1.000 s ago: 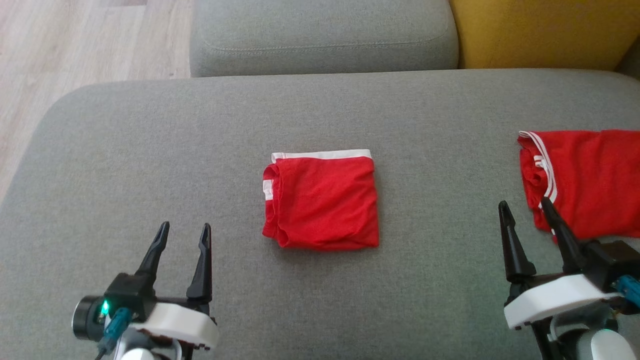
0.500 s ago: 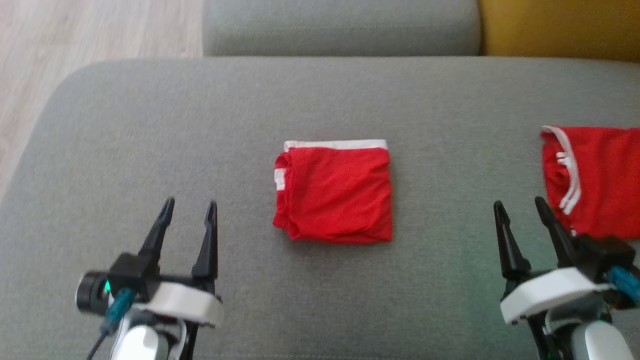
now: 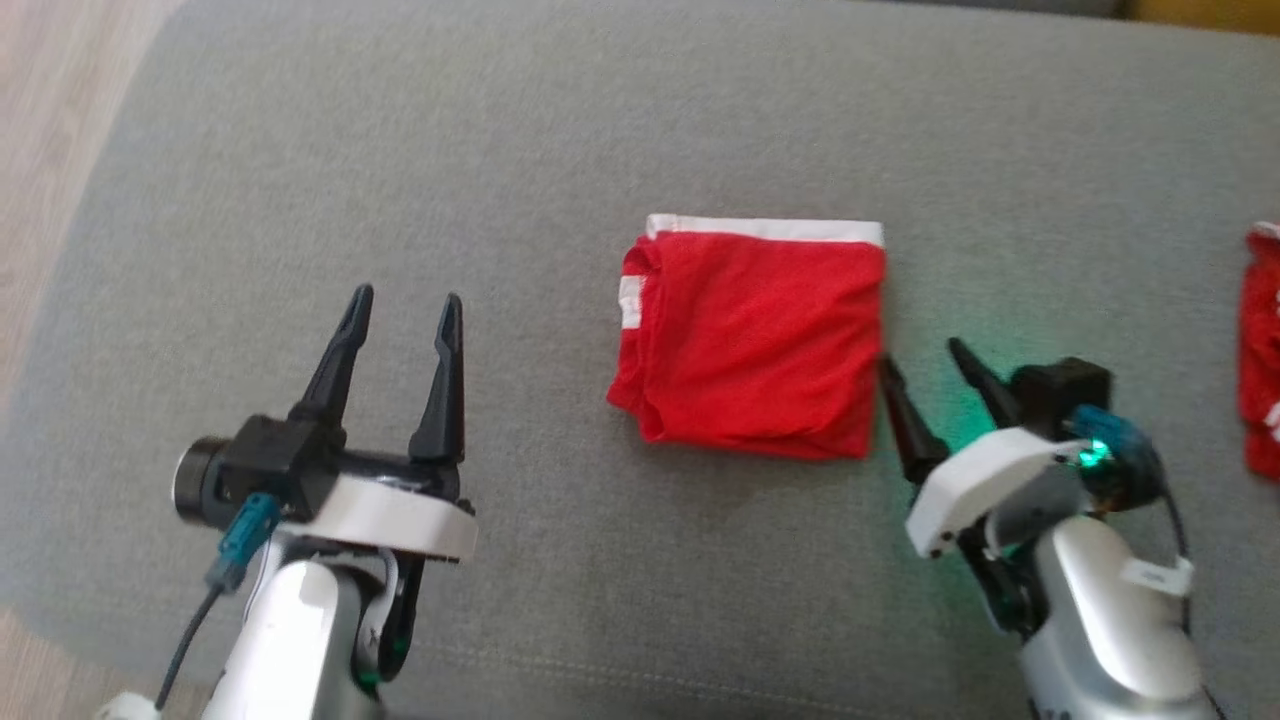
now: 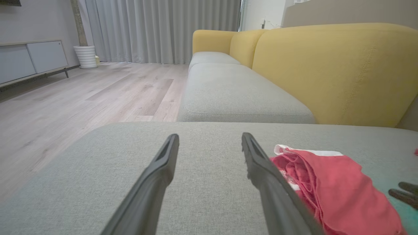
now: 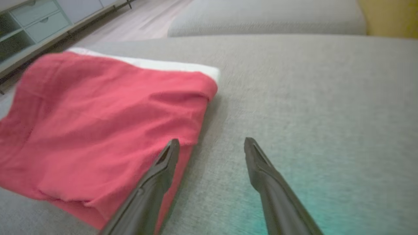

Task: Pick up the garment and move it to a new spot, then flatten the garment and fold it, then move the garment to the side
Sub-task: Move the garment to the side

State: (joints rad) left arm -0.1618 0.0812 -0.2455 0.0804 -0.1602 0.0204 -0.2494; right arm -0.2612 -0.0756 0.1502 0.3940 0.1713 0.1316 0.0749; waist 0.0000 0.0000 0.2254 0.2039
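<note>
The garment point(image 3: 750, 340) lies folded mid-cushion on the sofa point(image 3: 500, 150), so the final move aside seems in hand. The right gripper point(image 3: 918, 354) sits just beside its right edge, jaws apart, as on the left gripper point(image 3: 407, 296); next it must clamp every layer there.

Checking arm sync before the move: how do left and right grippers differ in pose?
Left gripper sits well clear of the garment; right gripper is at its right edge. The left points nearly straight up the head view; the right leans up-left. Both are open and empty.
</note>
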